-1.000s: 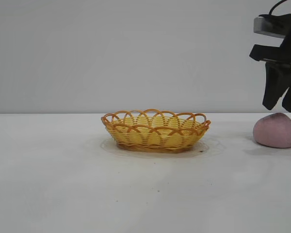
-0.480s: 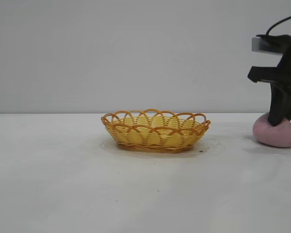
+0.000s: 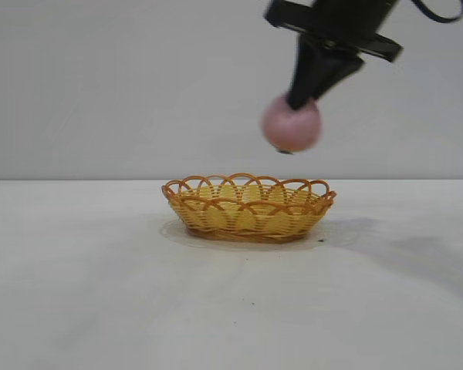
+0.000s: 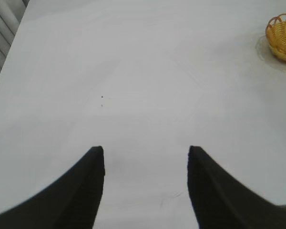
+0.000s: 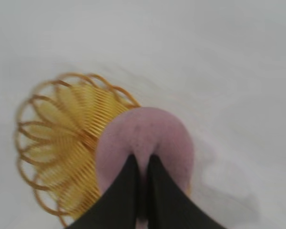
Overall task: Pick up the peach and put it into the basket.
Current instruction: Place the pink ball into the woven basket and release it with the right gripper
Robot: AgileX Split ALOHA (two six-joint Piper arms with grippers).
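The dusty-pink peach (image 3: pixel 292 123) hangs in the air above the right half of the woven yellow-tan basket (image 3: pixel 248 206), which stands on the white table. My right gripper (image 3: pixel 297 100) is shut on the peach, pinching its top. In the right wrist view the peach (image 5: pixel 145 138) is squeezed between the two black fingers of the right gripper (image 5: pixel 142 160), with the basket (image 5: pixel 62 143) below and beside it. My left gripper (image 4: pixel 146 151) is open and empty over bare table, far from the basket (image 4: pixel 282 36).
The white table (image 3: pixel 100 293) stretches wide on all sides of the basket. A plain grey wall stands behind it. A few small dark specks (image 4: pixel 102 97) lie on the table surface.
My right gripper closed on the peach at the far right of the table, lifted it and carried it left to above the basket. The basket has not moved.
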